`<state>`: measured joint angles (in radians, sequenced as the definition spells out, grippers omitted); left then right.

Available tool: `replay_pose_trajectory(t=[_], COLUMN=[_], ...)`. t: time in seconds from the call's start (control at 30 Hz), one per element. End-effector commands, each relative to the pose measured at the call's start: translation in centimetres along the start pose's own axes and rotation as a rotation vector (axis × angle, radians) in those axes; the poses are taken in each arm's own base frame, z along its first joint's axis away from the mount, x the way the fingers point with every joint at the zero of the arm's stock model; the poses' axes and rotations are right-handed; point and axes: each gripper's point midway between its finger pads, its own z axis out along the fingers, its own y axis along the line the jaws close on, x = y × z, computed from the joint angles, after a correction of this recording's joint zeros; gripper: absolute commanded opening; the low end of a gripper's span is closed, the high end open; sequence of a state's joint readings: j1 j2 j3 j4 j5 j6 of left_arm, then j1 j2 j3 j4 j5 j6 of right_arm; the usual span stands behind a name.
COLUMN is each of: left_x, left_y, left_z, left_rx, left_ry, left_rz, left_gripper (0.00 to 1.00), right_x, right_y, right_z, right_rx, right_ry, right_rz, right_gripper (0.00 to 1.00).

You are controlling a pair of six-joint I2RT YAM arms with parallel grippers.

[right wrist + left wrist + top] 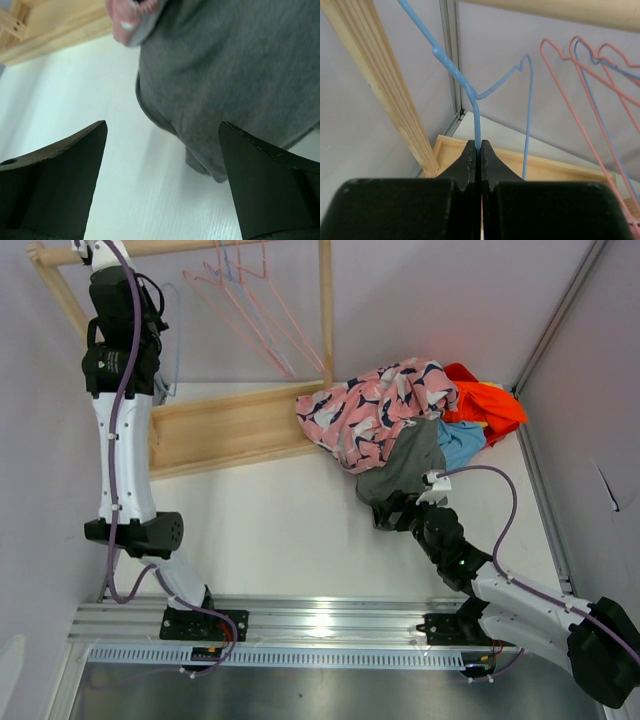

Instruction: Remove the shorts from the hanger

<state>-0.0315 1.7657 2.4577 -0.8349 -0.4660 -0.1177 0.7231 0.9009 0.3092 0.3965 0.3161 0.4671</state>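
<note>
Grey shorts point(405, 465) lie on the table at the front of a clothes pile; they fill the upper right of the right wrist view point(240, 75). My right gripper point(396, 508) is open and empty just in front of their hem, low over the table point(162, 125). My left gripper point(163, 388) is raised at the wooden rack and shut on the thin blue wire hanger point(478, 120). The jaws pinch its wire point(478, 146). The hanger point(177, 340) is bare, with no cloth on it.
The wooden rack has a base board point(230, 425), an upright post point(326, 300) and a top rod. Several pink and blue wire hangers point(250, 310) hang from it. The pile holds pink patterned point(375, 405), blue point(462, 440) and orange point(490, 400) clothes.
</note>
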Motion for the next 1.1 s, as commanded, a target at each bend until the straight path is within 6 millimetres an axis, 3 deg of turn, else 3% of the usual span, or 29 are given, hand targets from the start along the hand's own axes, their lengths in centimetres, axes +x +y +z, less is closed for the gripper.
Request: replay_pose_trajectory(t=[0.0, 0.13, 0.27, 0.37, 0.5, 0.67, 0.7, 0.73, 0.77, 0.8, 0.83, 0.87, 0.9, 1.03, 1.07], left_x=[-3.8, -4.6, -4.2, -2.9, -0.6, 0.3, 2.3, 2.1, 0.6, 1.4, 2.3, 1.1, 2.1, 3.0, 5.1], left_y=[-0.3, -1.3, -1.9, -2.7, -1.9, -1.7, -1.8, -1.6, -1.1, -1.0, -0.9, -0.3, -0.1, 0.8, 1.0], left_z=[1.8, 3.3, 4.6, 5.9, 7.7, 5.9, 6.3, 5.7, 3.8, 3.6, 3.3, 1.7, 1.4, -2.1, -2.4], left_rx=[-0.002, 0.021, 0.03, 0.053, 0.054, 0.074, 0.076, 0.079, 0.093, 0.094, 0.094, 0.097, 0.095, 0.127, 0.128], left_ry=[-0.148, -0.194, -0.195, -0.166, -0.099, -0.05, -0.004, -0.007, -0.041, -0.027, -0.008, -0.035, -0.011, 0.02, 0.068], left_rz=[-0.034, -0.054, -0.052, -0.053, -0.063, -0.063, -0.047, -0.053, -0.067, -0.064, -0.061, -0.074, -0.067, -0.054, -0.038], left_gripper=[0.0, 0.0, 0.0, 0.0, 0.0, 0.02, 0.12, 0.16, 0.2, 0.39, 0.51, 0.63, 0.72, 0.75, 0.77], right_x=[-2.5, -2.0, -2.0, -2.0, -1.9, -1.8, -1.8, -1.9, -1.9, -1.9, -1.9, -2.1, -2.0, -2.9, -3.3], right_y=[2.6, 2.7, 2.7, 2.8, 2.7, 2.8, 2.8, 2.7, 2.7, 2.7, 2.6, 2.7, 2.7, 3.7, 3.9], right_z=[-0.2, 0.4, 0.4, 0.1, 0.3, 0.7, 0.7, 0.7, 0.6, 0.6, 0.6, 0.6, 0.5, 0.3, 0.1], right_rx=[-0.131, -0.15, -0.163, -0.171, -0.163, -0.155, -0.155, -0.154, -0.153, -0.151, -0.148, -0.149, -0.145, -0.13, -0.121], right_ry=[-0.095, -0.064, -0.061, -0.067, -0.061, -0.048, -0.048, -0.052, -0.053, -0.054, -0.054, -0.058, -0.054, -0.041, -0.041], right_rz=[0.053, 0.055, 0.059, 0.062, 0.062, 0.059, 0.059, 0.06, 0.058, 0.06, 0.061, 0.061, 0.059, 0.03, 0.023], right_gripper=[0.99, 0.99, 0.99, 0.99, 0.99, 0.99, 0.99, 0.99, 0.99, 1.0, 0.99, 1.0, 0.99, 0.99, 0.99])
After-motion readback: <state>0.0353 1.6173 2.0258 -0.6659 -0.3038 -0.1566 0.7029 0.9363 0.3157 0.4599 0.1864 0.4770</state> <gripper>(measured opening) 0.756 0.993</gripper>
